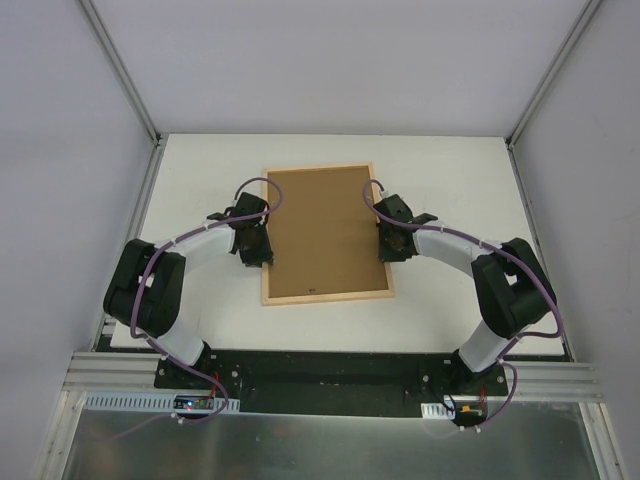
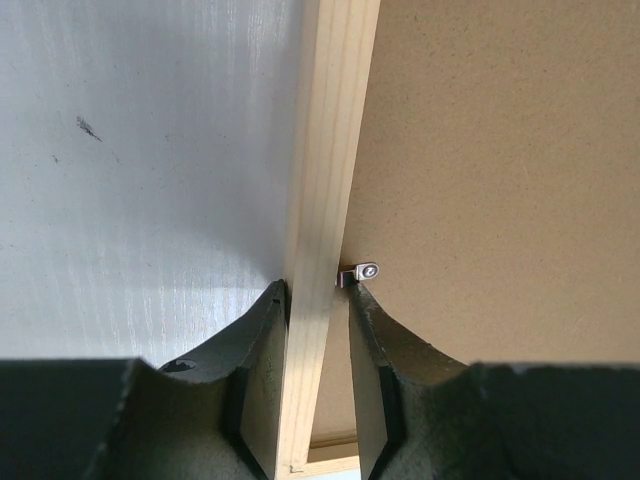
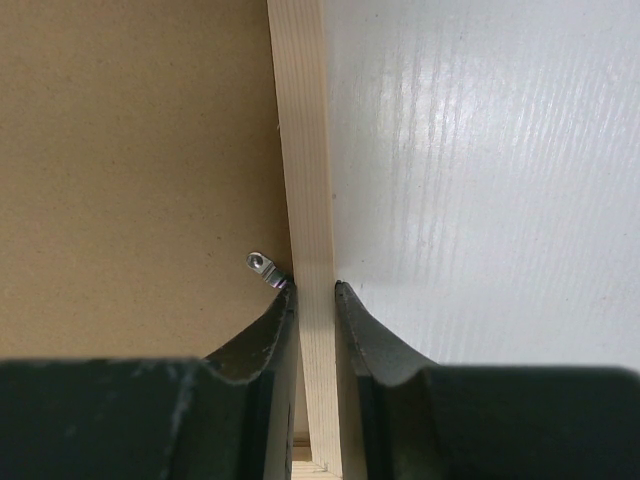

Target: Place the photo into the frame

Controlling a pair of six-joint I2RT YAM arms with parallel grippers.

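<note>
White table point(image 1: 200, 190); a brown board point(image 1: 325, 235) lies flat on its middle; a small metal tab point(image 2: 364, 271) sits at each long edge of the board; grey walls point(image 1: 60, 120) around.

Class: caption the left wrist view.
Left gripper grips the frame rail beside a metal tab on the backing board.

Overhead view downward; both wrist views close on the frame point(image 1: 330, 296).
</note>
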